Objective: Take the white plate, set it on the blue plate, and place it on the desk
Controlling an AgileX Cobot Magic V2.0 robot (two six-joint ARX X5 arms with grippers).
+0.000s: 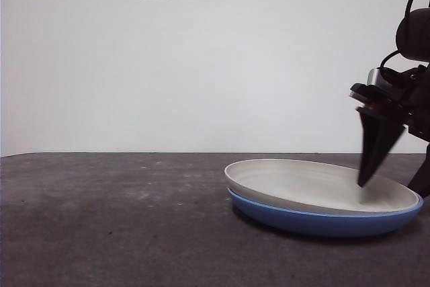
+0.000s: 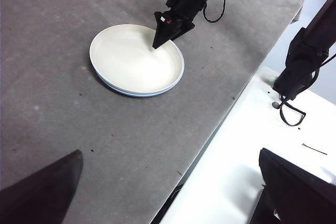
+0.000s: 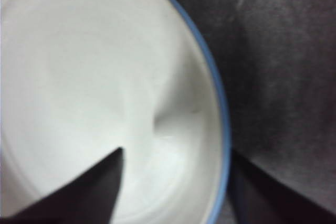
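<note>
The white plate (image 1: pixel 316 186) sits nested in the blue plate (image 1: pixel 322 223), the pair resting on the dark table (image 1: pixel 107 220) toward the side where the working arm comes in. The right claw (image 1: pixel 368 178) hangs at the stack's rim with its jaws spread apart, gripping nothing: in the right wrist view one jaw lies over the white plate's (image 3: pixel 94 77) bowl while the other drops outside the blue plate's (image 3: pixel 223 114) edge, over bare table (image 3: pixel 283 51), so the rim runs between them. The plates are round, so there is no long side to line up with; what counts is that the near rim passes through the gap.

Seen from the left wrist view, the right claw (image 2: pixel 160 39) points down at the far edge of the white plate (image 2: pixel 131 59), the blue plate (image 2: pixel 137 94) showing only as a thin band beneath. The left claw (image 2: pixel 168 192) waits well apart, wide open and empty, over the table's (image 2: pixel 63 103) near edge.

The stacking step looks done. Judging by position, the right arm is far nearer for any lift. A closing pinch here risks catching both rims together.
</note>
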